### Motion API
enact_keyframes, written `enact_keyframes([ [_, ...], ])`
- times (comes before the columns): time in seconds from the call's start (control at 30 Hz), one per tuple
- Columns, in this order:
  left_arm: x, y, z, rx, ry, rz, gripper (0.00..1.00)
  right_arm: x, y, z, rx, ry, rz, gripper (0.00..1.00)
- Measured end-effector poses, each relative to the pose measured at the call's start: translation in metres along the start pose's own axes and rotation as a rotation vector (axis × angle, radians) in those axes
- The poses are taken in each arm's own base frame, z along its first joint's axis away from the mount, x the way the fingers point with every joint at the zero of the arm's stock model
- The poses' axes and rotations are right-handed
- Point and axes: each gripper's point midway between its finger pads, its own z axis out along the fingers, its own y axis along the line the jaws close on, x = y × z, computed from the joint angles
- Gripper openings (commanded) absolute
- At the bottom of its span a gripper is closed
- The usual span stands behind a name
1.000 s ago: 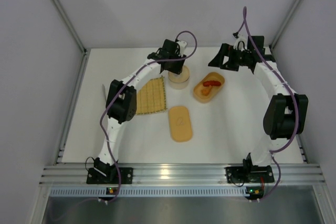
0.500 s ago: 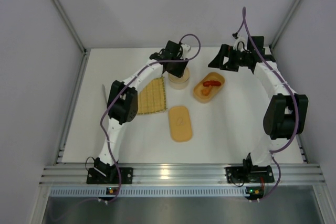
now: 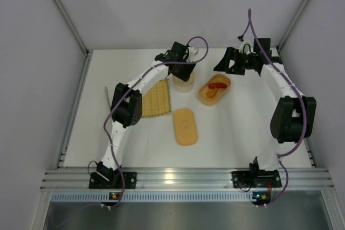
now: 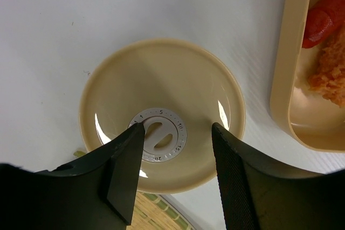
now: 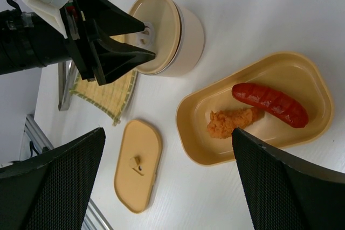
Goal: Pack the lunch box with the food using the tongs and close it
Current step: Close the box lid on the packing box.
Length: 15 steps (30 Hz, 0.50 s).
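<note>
The yellow-orange lunch box lies open at the back right. It holds food: a red sausage and an orange fried piece. Its flat lid lies apart, nearer the arms. The silver tongs rest on the table beside the woven mat, with no gripper on them. My left gripper hangs open just above the round bowl's tan lid, its fingers either side of the dial knob. My right gripper hovers wide open and empty behind the lunch box.
The round bowl stands between the woven mat and the lunch box, close to both. Walls enclose the table on the left, back and right. The left arm's elbow hides the mat's left edge in the top view.
The left gripper's jaws have spread wider over the round lid, and that wrist has shifted slightly right. The right arm has not moved.
</note>
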Motion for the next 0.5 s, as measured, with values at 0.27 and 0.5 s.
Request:
enact_keyframes([
  [0.27, 0.015, -0.013, -0.024, 0.029, 0.054, -0.001, 0.58, 0.003, 0.003, -0.002, -0.01, 0.009, 0.002, 0.99],
  [0.5, 0.002, -0.012, -0.035, 0.012, 0.026, 0.001, 0.58, 0.009, 0.007, -0.005, -0.02, 0.013, 0.005, 0.99],
])
